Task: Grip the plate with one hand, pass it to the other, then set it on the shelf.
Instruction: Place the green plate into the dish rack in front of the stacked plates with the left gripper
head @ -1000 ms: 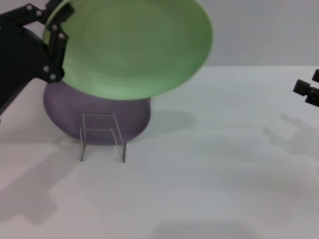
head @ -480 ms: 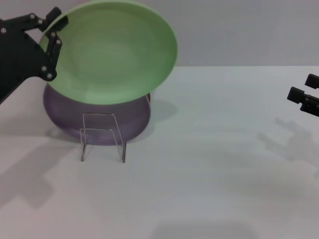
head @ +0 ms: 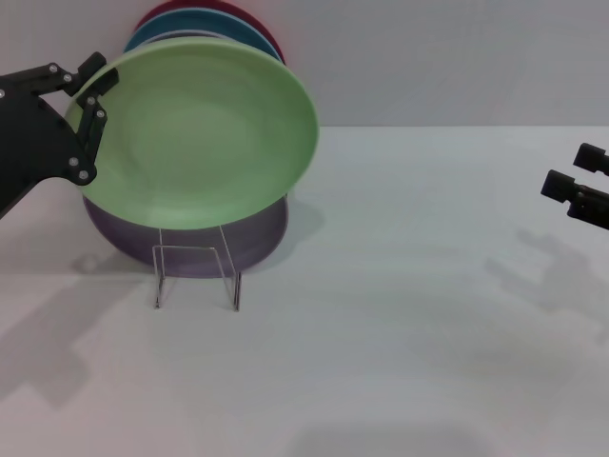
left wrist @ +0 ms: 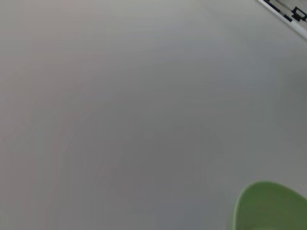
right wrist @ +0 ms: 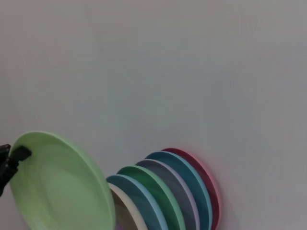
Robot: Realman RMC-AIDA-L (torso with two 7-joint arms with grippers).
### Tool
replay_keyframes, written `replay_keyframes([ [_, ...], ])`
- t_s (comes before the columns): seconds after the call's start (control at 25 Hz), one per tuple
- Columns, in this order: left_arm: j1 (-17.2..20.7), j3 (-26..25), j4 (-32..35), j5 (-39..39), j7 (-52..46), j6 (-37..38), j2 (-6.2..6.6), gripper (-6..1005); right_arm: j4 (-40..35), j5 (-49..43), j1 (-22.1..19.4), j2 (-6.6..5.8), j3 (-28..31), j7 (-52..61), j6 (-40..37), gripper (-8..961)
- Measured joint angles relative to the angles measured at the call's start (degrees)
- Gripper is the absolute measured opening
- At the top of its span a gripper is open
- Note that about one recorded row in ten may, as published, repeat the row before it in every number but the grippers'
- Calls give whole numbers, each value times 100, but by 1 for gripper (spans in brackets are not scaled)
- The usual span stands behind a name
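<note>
The left gripper (head: 88, 114) pinches only the rim of the plate (head: 195, 133) above the stand (head: 195, 271), so the plate may slip. For the right gripper (head: 579, 186), I cannot tell.

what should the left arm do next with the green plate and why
Probably lower it a little further toward the shelf. The left tool holds the plate by its rim, tilted, its lower edge overlapping the stand's top but not seated, in front of the lavender plate. The right tool sits far off.

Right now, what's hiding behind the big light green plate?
Behind the round light green plate, held by the left gripper, stand a lavender plate, a teal plate and a red plate. Their middles are covered.
</note>
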Motion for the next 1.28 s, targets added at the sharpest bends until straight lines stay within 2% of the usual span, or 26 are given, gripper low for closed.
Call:
replay_keyframes([
  [0.6,-51,-4,44,151,9,314,56,61,-1,3,18,0,-24,-68,143,811],
  [1.28,-109,7,39,333,16,595,11,59,-1,10,9,0,-52,-135,221,810],
])
